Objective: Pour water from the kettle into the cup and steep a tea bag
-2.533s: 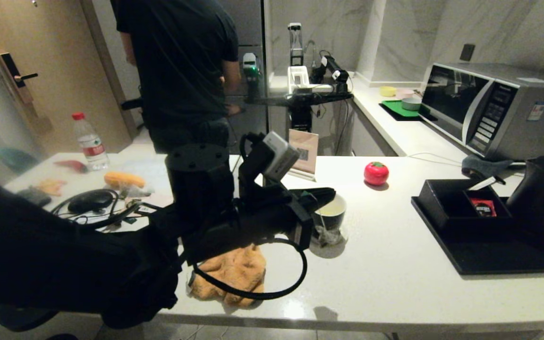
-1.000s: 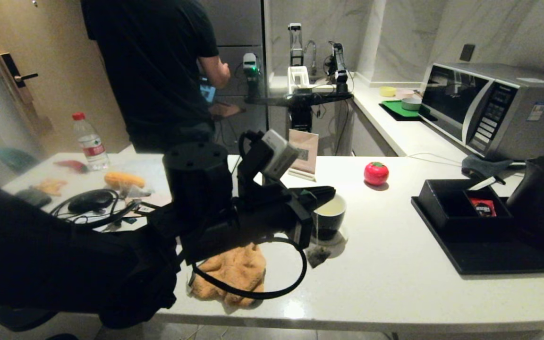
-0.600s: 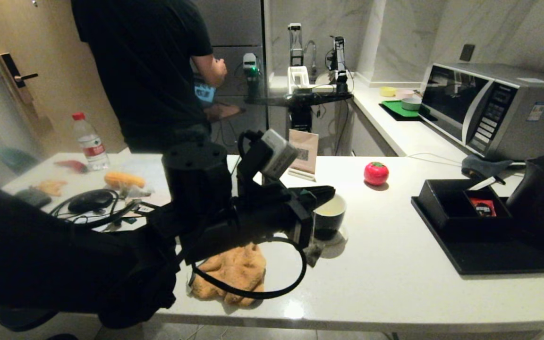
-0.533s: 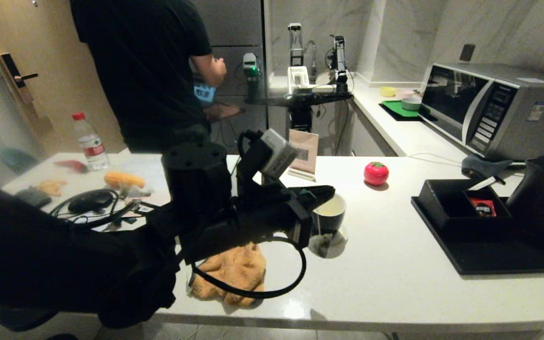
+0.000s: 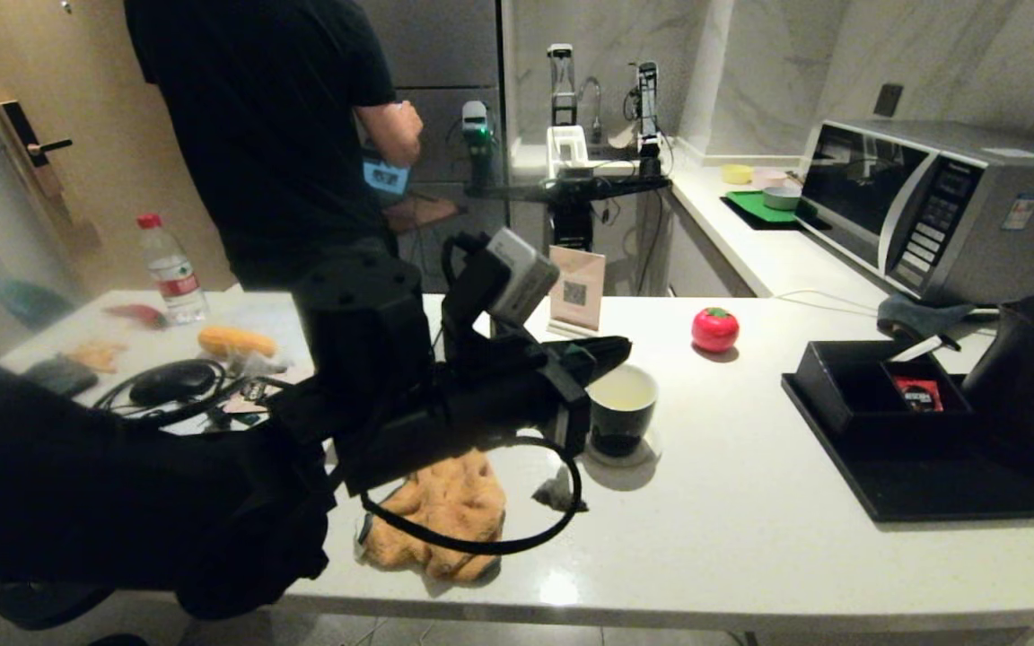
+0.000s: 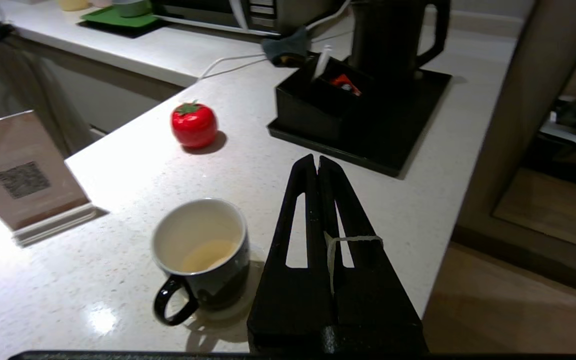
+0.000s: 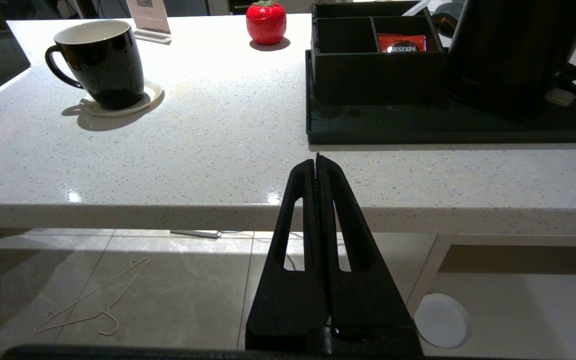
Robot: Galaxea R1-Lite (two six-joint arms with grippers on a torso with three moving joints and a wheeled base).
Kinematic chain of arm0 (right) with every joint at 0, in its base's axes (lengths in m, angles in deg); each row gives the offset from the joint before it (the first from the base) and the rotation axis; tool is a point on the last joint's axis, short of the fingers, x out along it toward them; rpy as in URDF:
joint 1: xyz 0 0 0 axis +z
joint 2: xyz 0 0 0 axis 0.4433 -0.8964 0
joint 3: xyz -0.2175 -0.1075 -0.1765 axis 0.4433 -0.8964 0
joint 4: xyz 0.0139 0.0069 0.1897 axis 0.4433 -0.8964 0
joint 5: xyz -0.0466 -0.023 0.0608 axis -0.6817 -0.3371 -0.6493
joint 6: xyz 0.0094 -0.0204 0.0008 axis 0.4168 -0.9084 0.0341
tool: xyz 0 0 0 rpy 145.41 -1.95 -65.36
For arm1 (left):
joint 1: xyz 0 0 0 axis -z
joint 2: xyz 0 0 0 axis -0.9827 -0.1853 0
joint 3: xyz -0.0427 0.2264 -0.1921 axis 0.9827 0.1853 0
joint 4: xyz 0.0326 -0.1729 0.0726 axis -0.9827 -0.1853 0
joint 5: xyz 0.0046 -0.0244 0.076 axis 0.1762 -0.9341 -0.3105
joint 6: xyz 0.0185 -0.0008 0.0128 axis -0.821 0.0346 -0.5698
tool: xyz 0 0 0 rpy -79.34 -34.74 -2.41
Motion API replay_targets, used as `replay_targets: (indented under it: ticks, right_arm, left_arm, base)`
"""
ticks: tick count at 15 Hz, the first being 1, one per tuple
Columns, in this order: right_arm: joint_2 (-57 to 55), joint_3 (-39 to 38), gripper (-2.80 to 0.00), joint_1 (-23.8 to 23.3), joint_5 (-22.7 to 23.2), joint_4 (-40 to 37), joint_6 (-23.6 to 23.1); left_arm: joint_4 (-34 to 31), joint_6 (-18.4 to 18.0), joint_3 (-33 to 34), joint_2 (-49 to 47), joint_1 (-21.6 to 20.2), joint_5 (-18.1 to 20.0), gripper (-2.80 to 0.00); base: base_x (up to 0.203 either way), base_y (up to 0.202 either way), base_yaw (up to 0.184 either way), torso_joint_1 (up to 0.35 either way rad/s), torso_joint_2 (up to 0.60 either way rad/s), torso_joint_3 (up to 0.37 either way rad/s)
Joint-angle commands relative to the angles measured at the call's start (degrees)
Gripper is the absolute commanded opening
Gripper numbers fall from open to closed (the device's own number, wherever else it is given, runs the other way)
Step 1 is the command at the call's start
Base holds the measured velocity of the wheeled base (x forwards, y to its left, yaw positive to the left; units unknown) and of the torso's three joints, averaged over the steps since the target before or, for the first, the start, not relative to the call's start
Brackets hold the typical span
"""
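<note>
Nearest the robot, the right gripper (image 7: 317,162) is held higher than and in front of the pale speckled stone counter (image 5: 750,502), its two black fingers pressed flat together on nothing.

On the counter's front part lies a crumpled orange cloth (image 5: 445,511). Just beside it hangs the small pale tea bag (image 5: 557,492), dark and wet-looking, close above the counter or touching it (which of the two cannot be told). Its thin white string (image 6: 340,242) runs up over the left gripper (image 6: 316,162), whose fingers are closed tight on that string; the gripper is held over the counter just beside the cup.

The black ceramic cup (image 5: 622,411) with a white inside stands upright on a small pale round coaster (image 7: 118,106), its loop handle turned to the left. A shallow pool of pale yellowish water (image 6: 208,254) lies in its bottom.

Farther back sits a red tomato-shaped object (image 5: 714,328). To the right, a flat black tray (image 5: 930,493) carries a black divided box (image 7: 375,55) with a small red sachet (image 7: 401,43) in one compartment, and the large matte black kettle (image 5: 1033,381) stands upright on the tray beside the box.
</note>
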Motion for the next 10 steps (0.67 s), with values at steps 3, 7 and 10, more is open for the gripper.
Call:
replay_targets:
  ticks: [3, 7, 10]
  right_arm:
    - [0.02, 0.0, -2.8, 0.0, 0.0, 0.02, 0.02]
    - [0.02, 0.0, -2.8, 0.0, 0.0, 0.02, 0.02]
    - [0.02, 0.0, -2.8, 0.0, 0.0, 0.02, 0.02]
  left_arm:
    - [0.13, 0.17, -1.11, 0.72, -0.1, -0.54, -2.8]
    - [-0.42, 0.17, -1.61, 0.07, -0.54, -0.63, -2.8]
    - [-0.49, 0.26, -3.32, -1.85, -2.06, -0.25, -2.8]
  base:
    - [0.0, 0.0, 0.0, 0.0, 0.0, 0.0]
    - [0.0, 0.0, 0.0, 0.0, 0.0, 0.0]
    - [0.0, 0.0, 0.0, 0.0, 0.0, 0.0]
